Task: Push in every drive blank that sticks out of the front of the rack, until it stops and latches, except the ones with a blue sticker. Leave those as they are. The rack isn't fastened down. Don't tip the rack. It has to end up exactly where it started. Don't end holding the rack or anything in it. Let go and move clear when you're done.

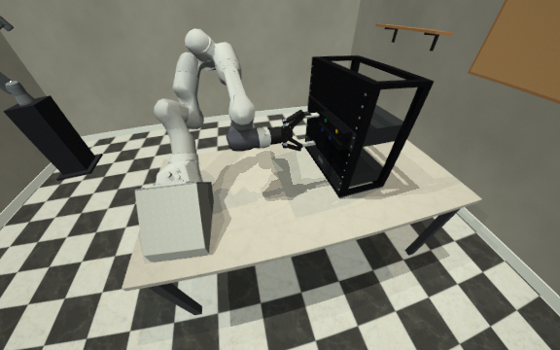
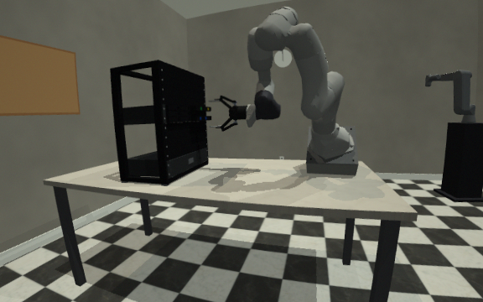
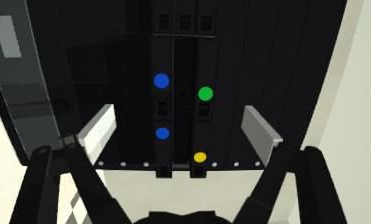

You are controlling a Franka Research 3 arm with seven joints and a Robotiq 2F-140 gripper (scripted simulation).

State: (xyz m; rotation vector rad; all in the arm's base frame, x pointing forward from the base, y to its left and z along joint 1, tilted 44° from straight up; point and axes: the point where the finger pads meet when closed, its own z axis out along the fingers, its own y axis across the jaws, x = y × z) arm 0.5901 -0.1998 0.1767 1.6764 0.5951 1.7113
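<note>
Checkered black-and-white floor, grey walls, pale table point(image 2: 241, 197) in the middle of the room. Black open-frame rack point(image 1: 358, 122) stands upright on the table's far end from the arm's base, front face turned toward the arm point(image 2: 309, 84). Gripper point(image 1: 304, 130) is level with the rack's mid-height drive bays, pointing straight at the front face, fingers spread fully wide, nothing between them. In the top view the fingertips sit right at the front face; contact can't be confirmed from any view. Wrist view: four sticker-marked drive blanks sit between the two finger pads, in two adjacent strips. One strip carries the upper blue sticker point(image 3: 161, 81) and the lower blue sticker point(image 3: 162, 133); the neighbouring strip carries the green sticker point(image 3: 205, 93) and the yellow sticker point(image 3: 200, 157). The blanks at the bottom of both strips, the lower blue one and the yellow one, reach past the rack's perforated rail point(image 3: 136, 164) toward the camera. How far the other two stand out can't be judged. Left finger pad point(image 3: 97, 129) and right finger pad point(image 3: 258, 131) flank the whole cluster, each well to the side of the stickers. Exterior view shows the stickers as small coloured dots on the rack's front edge, just ahead of the fingertips. Second grey arm on a black pedestal point(image 2: 464, 159) stands on the floor, well apart from the table.
</note>
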